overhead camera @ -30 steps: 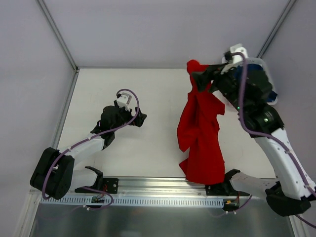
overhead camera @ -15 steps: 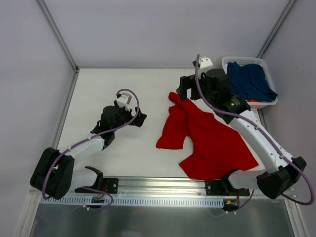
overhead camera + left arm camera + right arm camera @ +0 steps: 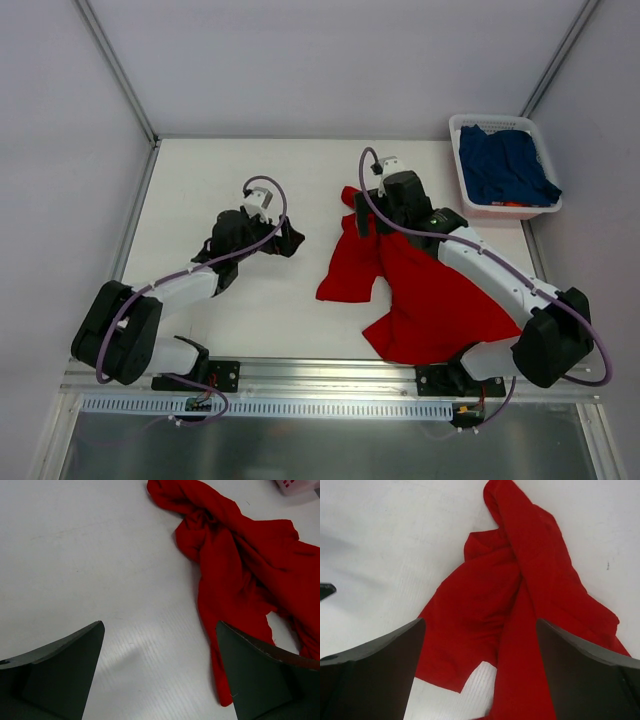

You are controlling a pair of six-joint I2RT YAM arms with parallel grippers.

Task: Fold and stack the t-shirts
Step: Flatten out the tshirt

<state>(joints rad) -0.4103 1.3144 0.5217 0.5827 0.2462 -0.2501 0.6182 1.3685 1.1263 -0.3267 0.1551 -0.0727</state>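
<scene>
Risk: red shirt (image 3: 420, 310) lies bunched; left fingers (image 3: 60, 670) and right fingers (image 3: 375, 665), spread empty, may pinch doubled layers.

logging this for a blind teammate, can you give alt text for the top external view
A crumpled red t-shirt lies on the white table under the open right gripper. The open left gripper hangs apart on its left; a navy t-shirt sits in a white basket at the far right.
</scene>
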